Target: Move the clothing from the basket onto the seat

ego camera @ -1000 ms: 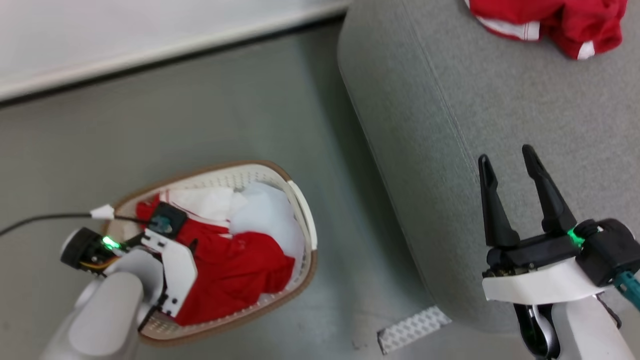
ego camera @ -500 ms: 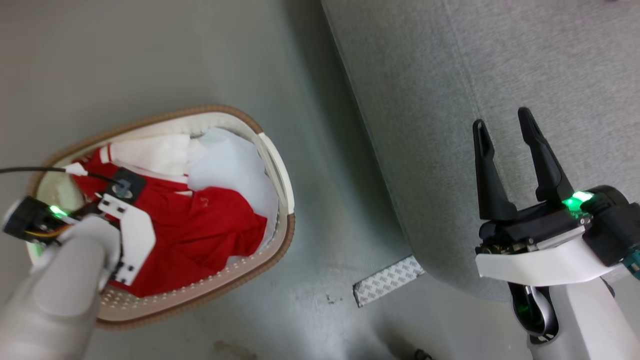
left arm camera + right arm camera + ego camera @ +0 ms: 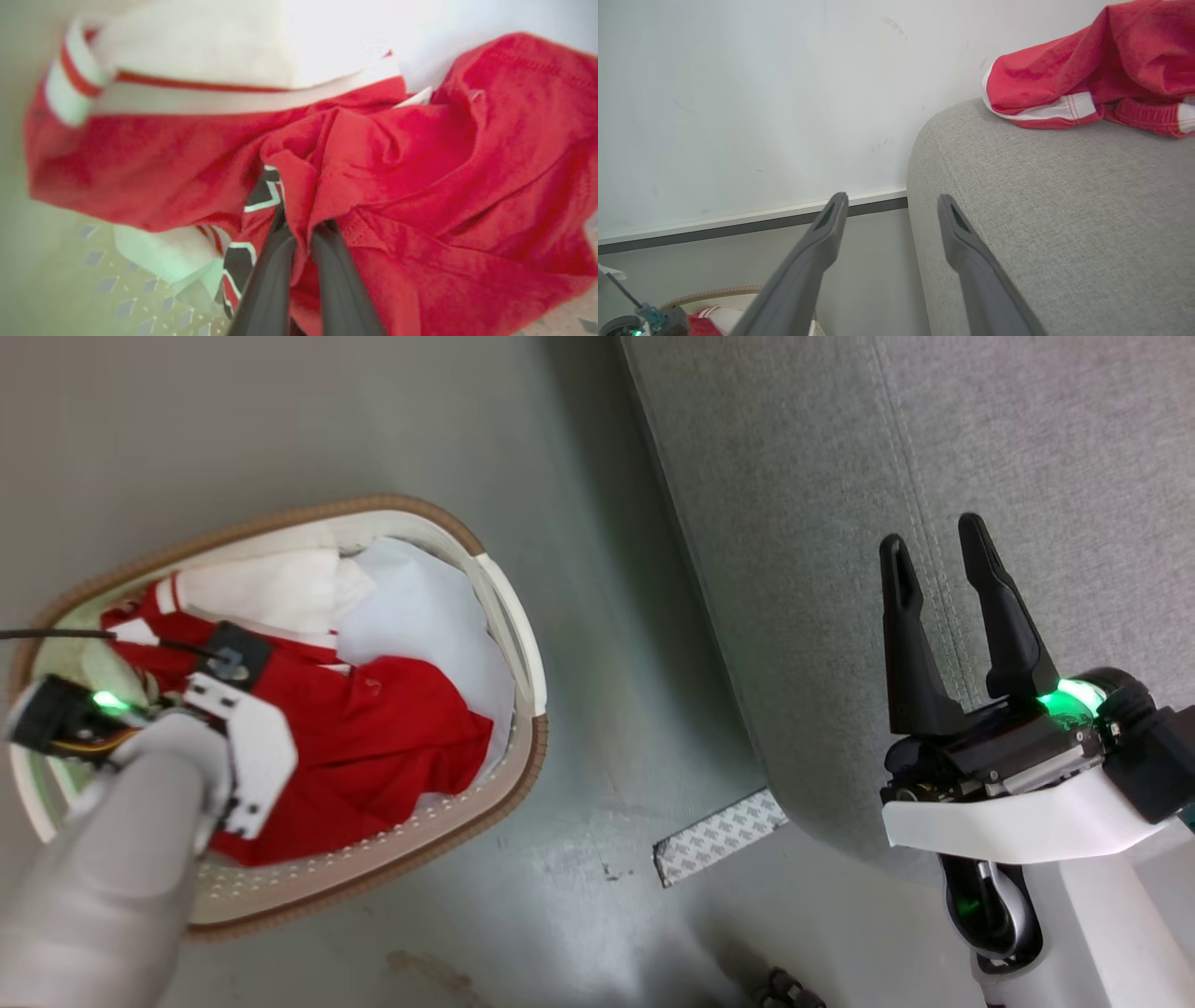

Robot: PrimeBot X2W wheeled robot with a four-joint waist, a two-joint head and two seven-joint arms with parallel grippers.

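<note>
In basket (image 3: 523, 775), jersey (image 3: 392, 747) seemingly lies lengthwise, left end effector (image 3: 303, 228) pinching.

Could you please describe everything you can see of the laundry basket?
The basket is a small oval tub, seemingly of cream-white plastic, with perforated walls, a brown rim and a pale side handle. It stands upright on the grey floor, apart from the sofa. Inside it lie red clothing and a pale white cloth. The left gripper reaches into it, shut on the red clothing.
</note>
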